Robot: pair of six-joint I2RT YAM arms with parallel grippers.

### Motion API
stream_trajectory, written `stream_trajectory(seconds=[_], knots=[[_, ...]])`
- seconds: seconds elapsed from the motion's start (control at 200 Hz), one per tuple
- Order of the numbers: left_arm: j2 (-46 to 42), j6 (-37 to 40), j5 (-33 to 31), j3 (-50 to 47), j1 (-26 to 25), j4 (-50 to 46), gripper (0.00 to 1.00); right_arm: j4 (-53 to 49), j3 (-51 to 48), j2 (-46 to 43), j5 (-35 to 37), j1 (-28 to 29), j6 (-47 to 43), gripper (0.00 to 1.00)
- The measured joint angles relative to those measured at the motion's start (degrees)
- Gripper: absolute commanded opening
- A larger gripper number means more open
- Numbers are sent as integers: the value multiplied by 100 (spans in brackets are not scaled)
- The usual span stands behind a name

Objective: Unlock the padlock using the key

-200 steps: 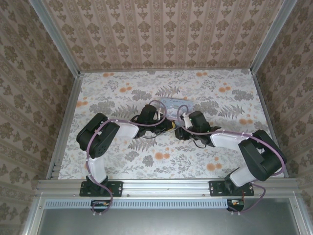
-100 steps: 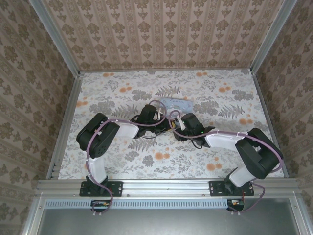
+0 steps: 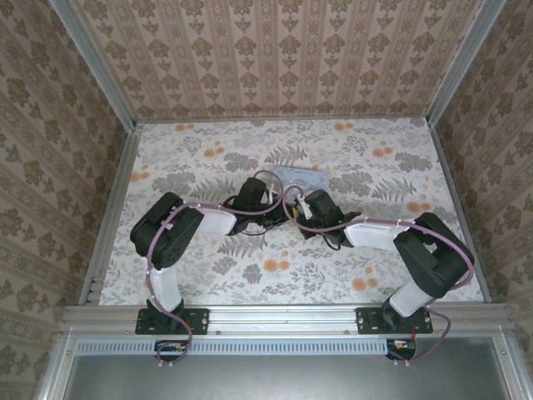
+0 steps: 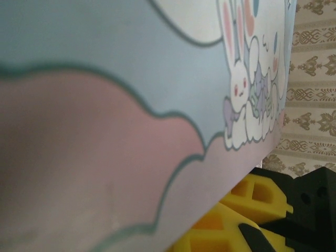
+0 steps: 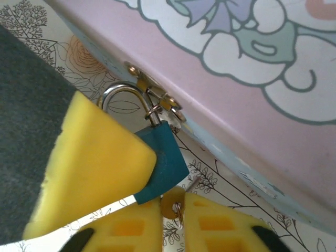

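The padlock (image 5: 165, 157) is hanging from the hasp (image 5: 157, 97) of the pastel-blue box (image 5: 252, 63) with the right gripper (image 5: 173, 215) closing on the key (image 5: 172, 202) beneath it, needing a gentle on-axis twist while a finger (image 5: 89, 173) of the left gripper (image 3: 275, 204), opening untellable, is apparently bracing its body.

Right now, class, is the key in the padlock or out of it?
In: the key has its head against the base of the padlock, no blade showing, between the right tool's closing fingers.

Padlock (image 5: 165, 163): matt teal body, shiny metal shackle (image 5: 126, 87). Box (image 5: 236, 105): smooth printed surface.
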Motion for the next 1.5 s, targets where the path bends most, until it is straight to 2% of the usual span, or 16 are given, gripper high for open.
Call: stream_trajectory(seconds=[0.08, 0.225, 0.44, 0.61, 0.955, 1.04, 1.115, 1.215, 1.37, 1.41, 1.5], knots=[[0, 0, -11, -2, 2, 0, 0, -17, 13, 0, -79, -11, 0, 0], [0, 0, -22, -4, 0, 0, 0, -7, 13, 0, -577, -234, 87, 0], [-26, -9, 11, -85, 0, 111, 0, 323, -162, 83, -2437, -1064, 822, 0], [-98, -2, -22, -192, 26, 133, 0, 811, -201, 461, -3563, -1386, 1488, 0], [-146, -57, -96, -286, 107, 219, 0, 1991, -437, 750, -4507, -1792, 2500, 0], [-146, -57, -96, -299, 107, 245, 0, 2100, -459, 798, -4564, -1834, 2726, 7], [-146, -59, -96, -299, 107, 245, 0, 2122, -466, 798, -4577, -1834, 2815, 26], [-146, -48, -103, -299, 101, 243, 0, 2262, -479, 778, -4660, -1845, 2905, 41], [-146, -44, -101, -299, 92, 238, 0, 2319, -527, 734, -4656, -1845, 2933, 44], [-146, -42, -103, -299, 81, 238, 5, 2312, -533, 713, -4636, -1845, 2929, 45], [-146, 22, -111, -299, 70, 214, 24, 2264, -540, 684, -4570, -1849, 2938, 47]])
